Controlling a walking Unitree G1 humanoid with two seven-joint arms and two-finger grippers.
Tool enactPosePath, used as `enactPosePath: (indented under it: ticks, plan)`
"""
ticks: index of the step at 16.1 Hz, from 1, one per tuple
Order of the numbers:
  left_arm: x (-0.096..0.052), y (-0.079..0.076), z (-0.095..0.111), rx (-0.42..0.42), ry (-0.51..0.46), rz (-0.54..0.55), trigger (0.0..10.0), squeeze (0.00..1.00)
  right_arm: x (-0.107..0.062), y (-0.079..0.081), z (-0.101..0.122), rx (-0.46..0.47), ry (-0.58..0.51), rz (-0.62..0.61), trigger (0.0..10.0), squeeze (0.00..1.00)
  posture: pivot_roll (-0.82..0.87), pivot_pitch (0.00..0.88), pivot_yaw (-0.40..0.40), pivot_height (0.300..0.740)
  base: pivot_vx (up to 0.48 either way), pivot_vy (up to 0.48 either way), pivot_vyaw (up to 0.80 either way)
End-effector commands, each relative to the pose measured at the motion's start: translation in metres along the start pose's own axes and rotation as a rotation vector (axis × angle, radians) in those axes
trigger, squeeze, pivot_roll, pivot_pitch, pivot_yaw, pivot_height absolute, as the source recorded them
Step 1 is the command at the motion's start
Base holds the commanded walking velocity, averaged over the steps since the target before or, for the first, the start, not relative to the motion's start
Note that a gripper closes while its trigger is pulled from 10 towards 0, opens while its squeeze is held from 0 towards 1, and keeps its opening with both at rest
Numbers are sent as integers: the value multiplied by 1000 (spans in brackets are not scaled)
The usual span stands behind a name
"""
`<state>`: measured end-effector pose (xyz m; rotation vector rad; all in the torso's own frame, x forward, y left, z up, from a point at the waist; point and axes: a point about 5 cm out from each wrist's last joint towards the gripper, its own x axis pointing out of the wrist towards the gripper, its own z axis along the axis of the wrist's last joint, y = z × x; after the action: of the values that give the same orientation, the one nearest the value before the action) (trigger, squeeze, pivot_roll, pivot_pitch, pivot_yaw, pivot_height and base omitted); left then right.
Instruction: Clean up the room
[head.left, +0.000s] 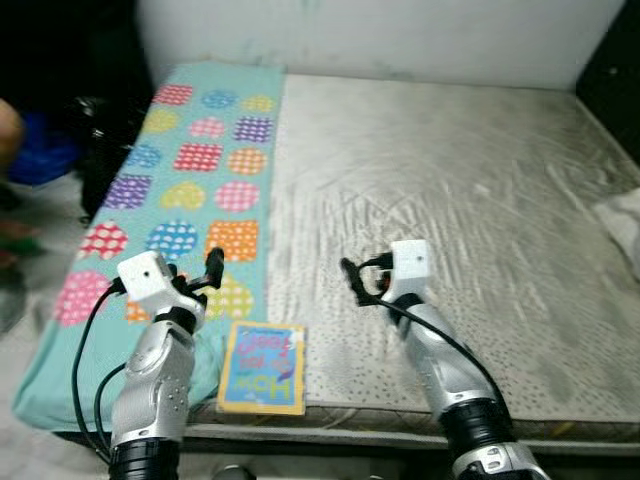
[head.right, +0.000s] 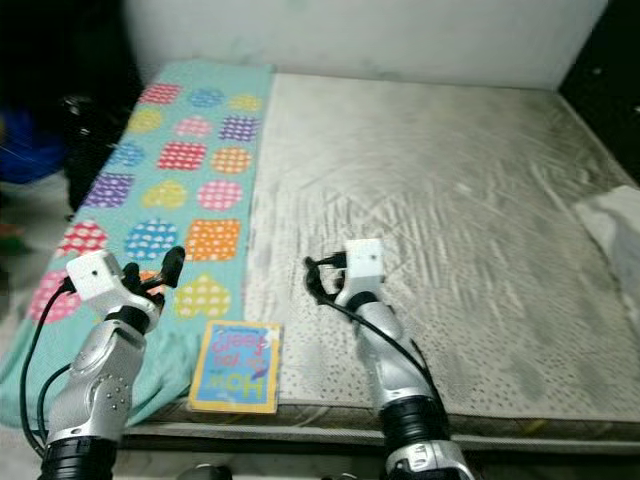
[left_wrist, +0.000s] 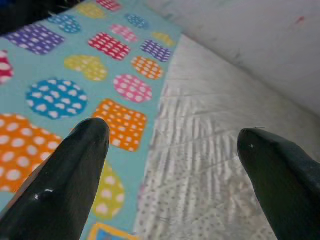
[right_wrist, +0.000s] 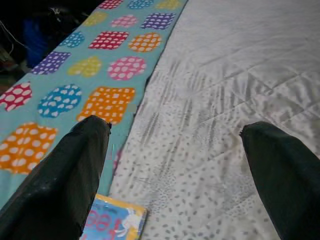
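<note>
A thin picture book (head.left: 262, 367) with a blue and yellow cover lies flat at the bed's near edge, half on the teal blanket (head.left: 200, 160) with coloured hearts. My left gripper (head.left: 208, 275) hovers open just above and to the left of the book, over the blanket. Right of the book, my right gripper (head.left: 352, 280) hangs open over the grey mattress (head.left: 450, 170). The wrist views show each gripper's fingers spread wide, left (left_wrist: 172, 131) and right (right_wrist: 175, 127), with nothing between them. The book's corner (right_wrist: 112, 220) shows below the right gripper.
The blanket runs along the bed's left side and drapes over the near left corner. A white cloth (head.left: 625, 220) lies at the bed's right edge. Dark things (head.left: 100, 140) and a blue object (head.left: 40, 150) stand on the floor to the left. A pale wall (head.left: 380, 35) backs the bed.
</note>
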<state>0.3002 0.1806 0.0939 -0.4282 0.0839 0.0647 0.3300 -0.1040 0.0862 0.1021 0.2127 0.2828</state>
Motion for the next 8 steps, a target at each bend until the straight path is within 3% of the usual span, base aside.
enactPosePath:
  ticks: [1,5,6,7,8]
  plan:
    - [4,-6,0,47,2,-12,10000,0,1,-8,4,-14,-15,-23,10000,0,-82,53,-31,740,0,0,0]
    - [16,1,17,277,-63,75,10000,0,9,-13,22,-34,-76,-65,10000,0,-71,0,-5,740,0,0,0]
    - [16,10,23,383,-46,208,10000,0,9,-18,25,-60,-89,-106,10000,0,-69,0,-1,740,0,0,0]
    - [15,17,30,452,-25,265,10000,0,8,-22,31,-86,-113,-122,10000,0,-65,0,-10,740,0,0,0]
    - [15,18,34,457,-27,237,10000,0,7,-24,37,-97,-130,-127,10000,0,-65,0,-10,740,0,0,0]
